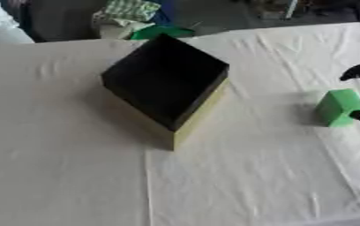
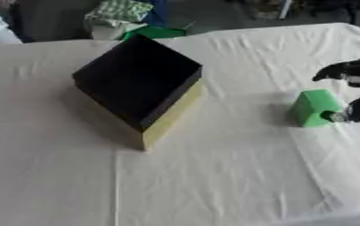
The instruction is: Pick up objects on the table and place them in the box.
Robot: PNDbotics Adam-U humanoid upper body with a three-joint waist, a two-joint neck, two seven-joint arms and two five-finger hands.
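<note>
A black open-topped box (image 2: 136, 81) with a pale yellow side stands tilted near the middle of the white-clothed table. To its right sits a small green block (image 2: 314, 107). My right hand (image 2: 359, 108) comes in from the right edge beside the block. One dark finger (image 2: 345, 70) arches above and behind the block, apart from it, and another fingertip (image 2: 337, 116) touches or nearly touches the block's right side. The hand is open around the block. The left hand shows in no view.
The table's far edge (image 1: 75, 40) runs behind the box. Beyond it lie a green-checked cloth (image 1: 130, 9), a flat green thing (image 1: 161, 32) and other clutter. Wrinkled white cloth (image 2: 214, 176) covers the table's front and left.
</note>
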